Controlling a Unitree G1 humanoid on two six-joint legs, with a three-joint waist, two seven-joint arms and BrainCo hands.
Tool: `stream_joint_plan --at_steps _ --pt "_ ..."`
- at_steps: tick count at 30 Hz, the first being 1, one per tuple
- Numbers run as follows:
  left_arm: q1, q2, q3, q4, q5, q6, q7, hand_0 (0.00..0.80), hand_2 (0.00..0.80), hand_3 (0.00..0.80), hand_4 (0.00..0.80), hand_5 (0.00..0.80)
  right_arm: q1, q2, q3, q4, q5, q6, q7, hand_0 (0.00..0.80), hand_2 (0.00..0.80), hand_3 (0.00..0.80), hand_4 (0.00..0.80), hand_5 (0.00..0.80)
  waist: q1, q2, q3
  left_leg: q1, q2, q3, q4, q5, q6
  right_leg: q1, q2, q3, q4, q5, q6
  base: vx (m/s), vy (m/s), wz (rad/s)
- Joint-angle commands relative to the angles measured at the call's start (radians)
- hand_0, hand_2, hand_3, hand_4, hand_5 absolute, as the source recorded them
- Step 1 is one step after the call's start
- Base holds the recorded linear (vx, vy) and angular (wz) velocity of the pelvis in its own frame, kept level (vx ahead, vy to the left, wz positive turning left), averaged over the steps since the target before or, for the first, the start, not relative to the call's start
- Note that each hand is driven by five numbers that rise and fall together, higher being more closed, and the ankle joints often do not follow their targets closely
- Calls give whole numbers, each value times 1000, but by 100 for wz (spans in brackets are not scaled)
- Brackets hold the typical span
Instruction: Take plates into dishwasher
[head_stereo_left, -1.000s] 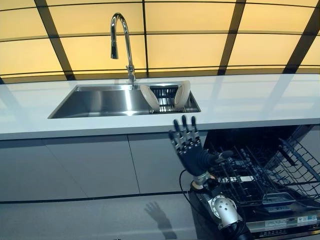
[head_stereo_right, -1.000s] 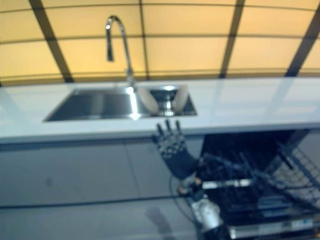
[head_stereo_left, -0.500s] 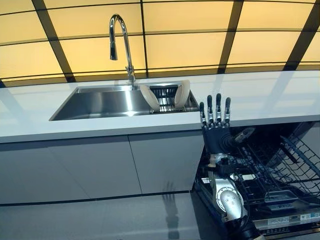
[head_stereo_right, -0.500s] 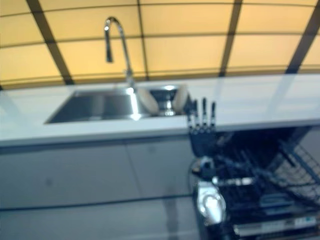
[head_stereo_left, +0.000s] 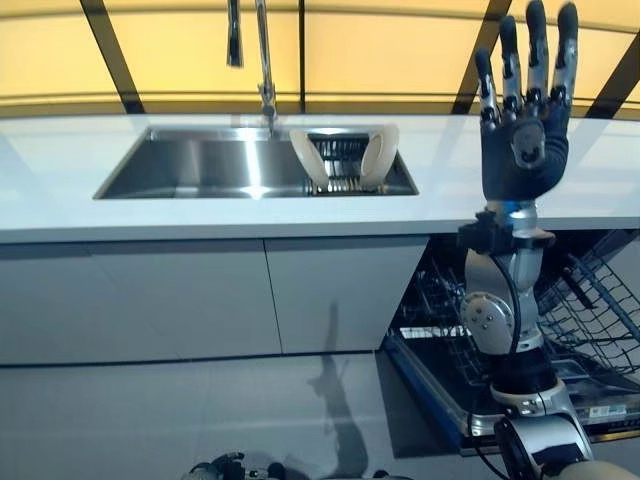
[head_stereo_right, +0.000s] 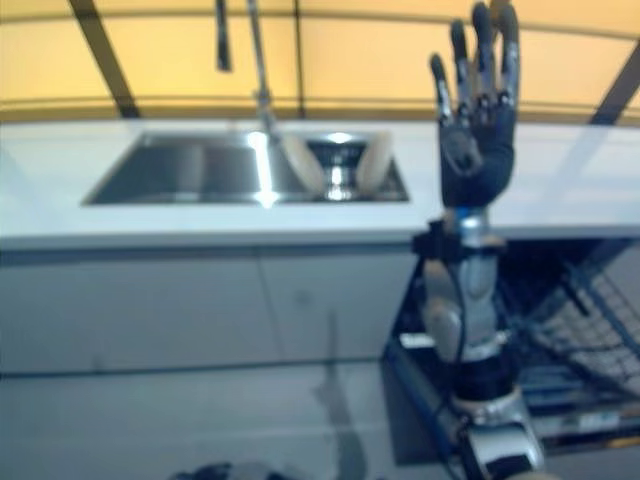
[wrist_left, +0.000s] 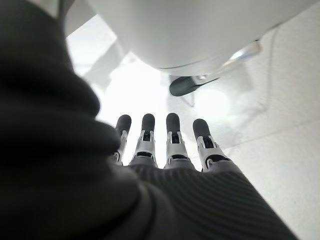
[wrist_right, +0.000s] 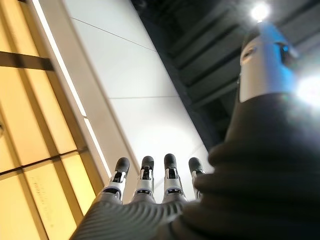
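The right robot hand is raised high above the white tabletop, fingers straight and spread, pointing upward, holding nothing. Its silver forearm rises in front of the open dishwasher, whose dark wire rack sits pulled out under the tabletop's edge.

The two plates are in the right end of the stainless steel sink, well apart from the hand. They are pale, round and smooth, standing on edge and leaning away from each other, the left plate tilted left and the right plate tilted right, so they form a V. Between them a dark slotted drain basket shows. A curved chrome faucet stands behind the basin, its top cut off by the view's edge. Behind it all runs a wall of glowing amber panels divided by dark bars.

The left robot hand shows at the bottom edge of both eye views and in its own wrist view: fingers straight and side by side, hanging over a pale glossy floor. The right wrist view looks up past its straight fingers at the amber panels and a dark ceiling.
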Motion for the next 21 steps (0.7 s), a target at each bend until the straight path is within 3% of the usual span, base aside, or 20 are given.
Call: stream_joint_plan --at_steps 1,5,10,16,21 --pt "-78 1 -12 2 -27 49 12 0 0 0 0 0 -187 -52 0 -15 -51 8 -92 0 0 0 0 0 17 19 126 -12 -73 13 28 -86 125 -75 15 -1 54 189 -23 -92 8 -18" --pt "-89 46 -10 -11 -55 39 3 0 0 0 0 0 -237 -120 27 -38 -75 25 -133 0 0 0 0 0 6 23 186 -37 -49 16 -20 -51 114 -105 41 21 15 169 -21 -29 -33 -16" --pt "-114 56 8 -26 -76 14 5 0 0 0 0 0 -281 -139 50 -30 -105 19 -146 0 0 0 0 0 15 20 250 -69 -44 32 -51 -33 103 -112 58 14 -63 156 -10 -47 -74 -5" --pt "-135 37 12 -64 -85 -13 9 0 0 0 0 0 -347 -117 82 -3 -197 85 -219 0 0 0 0 0 39 30 311 -106 -44 25 -64 -6 85 -128 74 -7 -83 143 -22 -36 -37 -5" --pt "-118 13 3 -68 -62 -34 -11 0 0 0 0 0 -364 -121 99 -7 -192 157 -183 0 0 0 0 0 56 37 317 -119 -54 -7 -13 -19 86 -123 57 -19 -28 103 -39 37 90 -6"
